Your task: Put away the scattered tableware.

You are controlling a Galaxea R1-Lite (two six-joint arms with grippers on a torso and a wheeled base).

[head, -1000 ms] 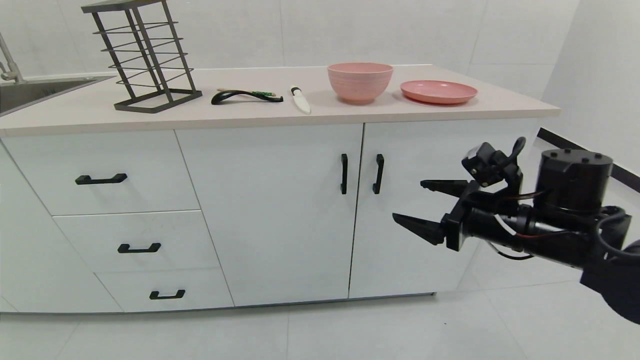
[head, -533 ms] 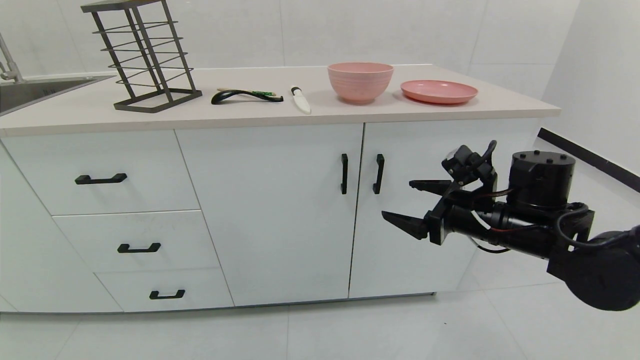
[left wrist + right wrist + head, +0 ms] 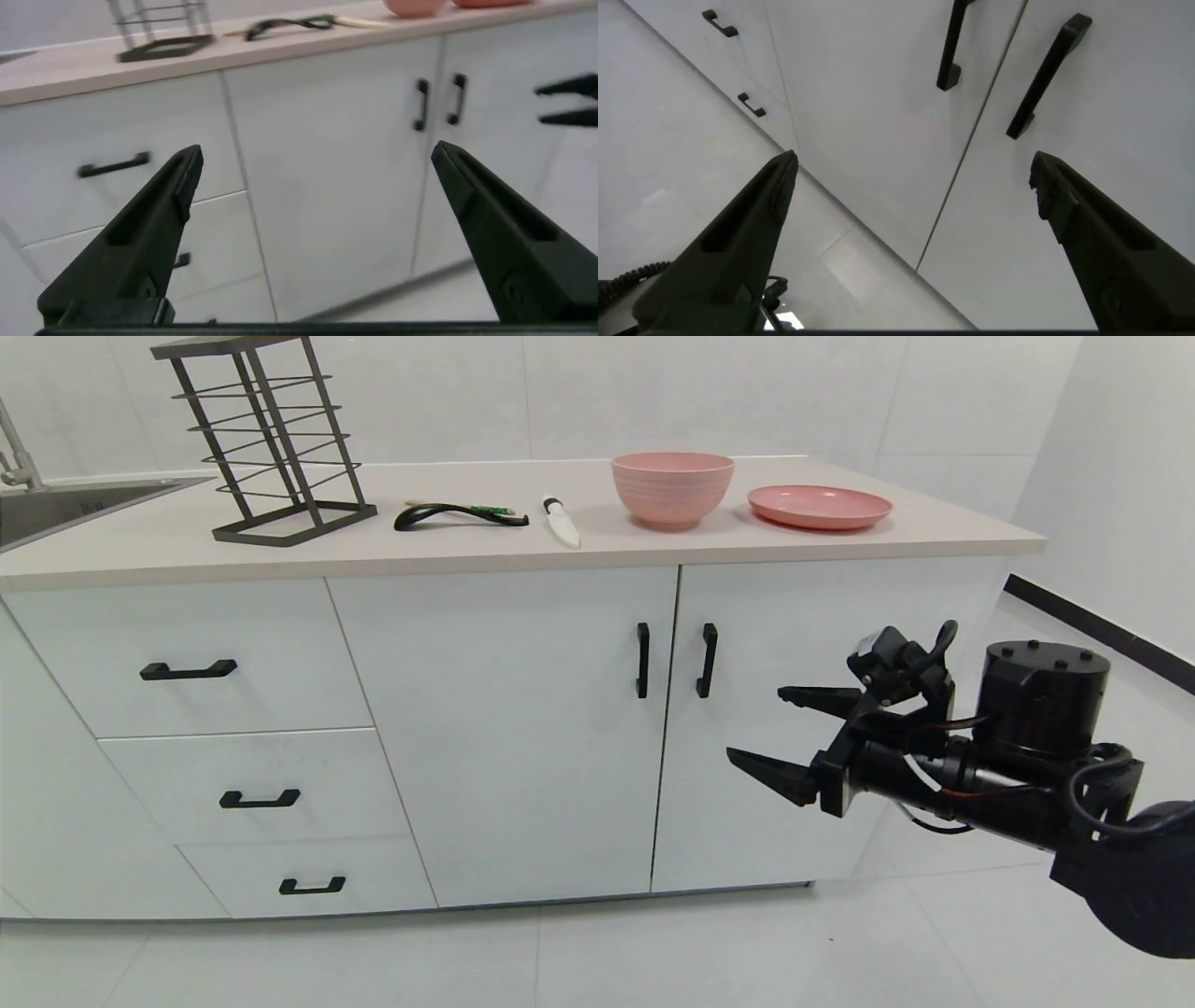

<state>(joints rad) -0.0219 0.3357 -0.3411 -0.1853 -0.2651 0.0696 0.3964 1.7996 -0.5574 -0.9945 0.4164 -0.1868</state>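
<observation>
— Progress on the tableware?

— None that I can see. The pink bowl (image 3: 672, 488) sits on the countertop (image 3: 280, 549) at my twelve o'clock. The pink plate (image 3: 819, 507) is near it toward one, not touching. The white knife (image 3: 562, 523) and the black spoon (image 3: 448, 513) lie toward eleven, close together. None of it is in the wire rack (image 3: 266, 439) at ten, so I judge everything is left to do.

— Grippers?

— Both are spread wide with nothing between the fingers. The right gripper (image 3: 758, 724) hangs at four o'clock, above counter height, pointing at the right cabinet door (image 3: 803, 644) just past its handle (image 3: 707, 660). The left gripper (image 3: 318, 154) also faces the cabinet front, higher up.

— Room to move?

— Open floor lies in front of the cabinets, so I have space to back off and lift. The counter's front edge is below the right gripper, and I'd want to stay clear of it when going in over the top. The plate is near the counter's right end and the knife near the front edge, so a careless nudge could tip either off. The sink (image 3: 56, 509) at nine is well apart.
</observation>
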